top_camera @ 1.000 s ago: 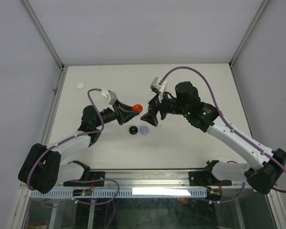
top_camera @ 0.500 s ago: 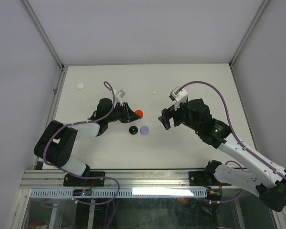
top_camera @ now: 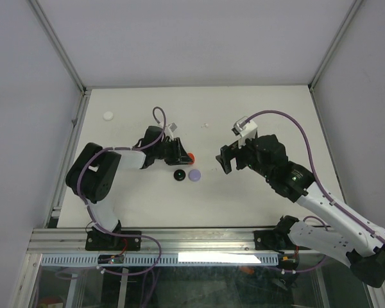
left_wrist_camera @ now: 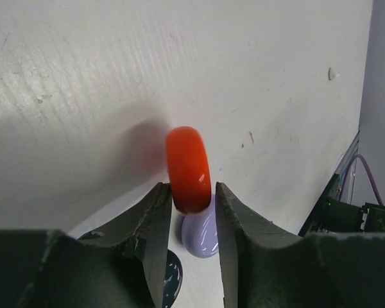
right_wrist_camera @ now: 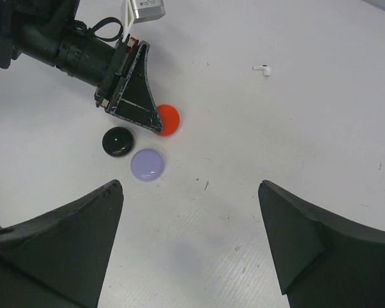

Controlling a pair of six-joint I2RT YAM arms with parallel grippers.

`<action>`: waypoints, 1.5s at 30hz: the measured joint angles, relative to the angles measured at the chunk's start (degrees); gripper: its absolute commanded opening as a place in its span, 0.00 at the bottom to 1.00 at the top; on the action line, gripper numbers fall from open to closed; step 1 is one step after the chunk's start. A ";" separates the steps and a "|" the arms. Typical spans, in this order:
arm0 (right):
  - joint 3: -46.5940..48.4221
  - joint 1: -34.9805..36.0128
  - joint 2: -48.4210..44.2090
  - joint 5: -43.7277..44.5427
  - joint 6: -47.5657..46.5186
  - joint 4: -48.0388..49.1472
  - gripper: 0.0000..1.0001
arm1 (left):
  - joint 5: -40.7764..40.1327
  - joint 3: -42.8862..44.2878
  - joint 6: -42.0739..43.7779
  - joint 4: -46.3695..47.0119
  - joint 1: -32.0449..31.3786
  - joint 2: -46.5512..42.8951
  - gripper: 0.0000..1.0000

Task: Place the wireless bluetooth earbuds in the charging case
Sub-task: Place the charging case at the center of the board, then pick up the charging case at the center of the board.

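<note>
Left gripper (left_wrist_camera: 187, 192): closed narrow on the red case (left_wrist_camera: 188, 168), which lies about flat, pinched by its rim, low over the table (top_camera: 256, 109).
Right gripper (right_wrist_camera: 189, 186): spread wide with nothing in it, hanging over bare table to the right of the cases.
Earbud: I can only spot one, the white earbud (right_wrist_camera: 262, 69), lying on the table well apart from every case.
Other cases: the lavender case (right_wrist_camera: 147, 165) and the black case (right_wrist_camera: 117, 141) lie flat, just beside each other and near the red one.
Risk, grip: the hold is on a thin slice of smooth, rounded rim, so the case could squirt out.
Risk, neighbours: a slip could knock the lavender case.
Risk, earbud: it is tiny, and wide fingers may nudge it away.
Writing: none I can read anywhere.
</note>
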 measured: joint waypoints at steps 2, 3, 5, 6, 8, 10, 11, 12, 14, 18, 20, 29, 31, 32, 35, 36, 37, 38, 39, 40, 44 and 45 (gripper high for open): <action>-0.31 0.00 -0.24 0.04 0.00 0.09 0.90 | -0.79 0.63 0.04 -2.12 -0.26 0.46 0.41; -0.52 0.00 -0.33 0.11 0.02 0.11 0.90 | -1.18 0.72 0.09 -3.02 -0.50 0.52 0.42; -0.79 0.00 -0.33 0.28 0.04 0.02 0.90 | -1.99 1.01 0.09 -5.01 -0.87 0.52 0.48; -0.87 0.00 -0.33 0.37 0.07 -0.07 0.90 | -2.25 1.44 0.07 -5.64 -0.92 0.52 0.49; -0.87 0.00 -0.33 0.42 0.09 0.00 0.90 | -3.28 2.58 0.28 -6.95 -1.09 0.46 0.51; -0.87 0.00 -0.35 0.44 0.11 -0.02 0.90 | -4.66 3.43 0.44 -8.76 -1.25 0.13 0.55; -0.87 0.00 -0.35 0.44 0.11 -0.02 0.90 | -5.62 3.67 0.48 -9.70 -1.27 -0.22 0.56; -0.87 0.00 -0.35 0.46 0.11 -0.02 0.90 | -6.86 3.91 0.70 -10.93 -1.27 -0.85 0.57; -0.87 0.00 -0.37 0.46 0.11 -0.02 0.90 | -9.88 4.13 1.33 -13.75 -1.25 -2.36 0.58; -0.87 0.00 -0.35 0.46 0.11 -0.02 0.90 | -15.78 4.59 2.71 -19.61 -0.68 -5.70 0.59; -0.87 0.00 -0.35 0.46 0.11 -0.04 0.90 | -18.43 5.35 3.45 -22.29 -0.11 -6.95 0.58; -0.87 0.00 -0.28 0.48 0.11 -0.07 0.90 | -35.39 13.84 12.00 -32.57 7.74 -7.87 0.56; -0.87 0.00 -0.20 0.59 0.09 -0.04 0.90 | -38.38 15.50 12.98 -33.62 10.29 -7.74 0.67; -0.87 0.00 -0.11 0.68 0.09 -0.07 0.90 | -39.63 16.74 13.38 -34.18 11.87 -7.43 0.68; -0.87 0.00 0.35 0.96 0.07 -0.09 0.90 | -41.94 20.90 14.10 -34.45 16.59 -5.07 0.73; -0.87 0.00 0.52 1.11 0.04 -0.11 0.90 | -42.71 22.69 14.36 -34.42 18.18 -3.67 0.73; -0.87 0.00 0.61 1.29 0.00 -0.13 0.90 | -43.15 24.15 14.67 -34.25 19.56 -2.36 0.74; -0.87 0.00 0.68 1.36 -0.02 -0.15 0.90 | -43.43 25.64 14.93 -34.27 20.94 -0.92 0.74; -0.87 0.00 0.72 1.51 -0.04 -0.15 0.90 | -43.76 27.28 15.08 -34.27 22.36 0.68 0.74; -0.87 0.00 0.74 1.60 -0.04 -0.15 0.90 | -44.04 28.52 15.13 -34.23 23.39 2.03 0.74; -0.87 0.00 1.20 2.19 -0.15 -0.15 0.90 | -44.68 34.53 15.04 -34.21 27.96 8.81 0.75; -0.87 0.00 1.53 2.34 -0.26 -0.15 0.91 | -44.72 35.95 15.02 -34.21 28.98 10.51 0.75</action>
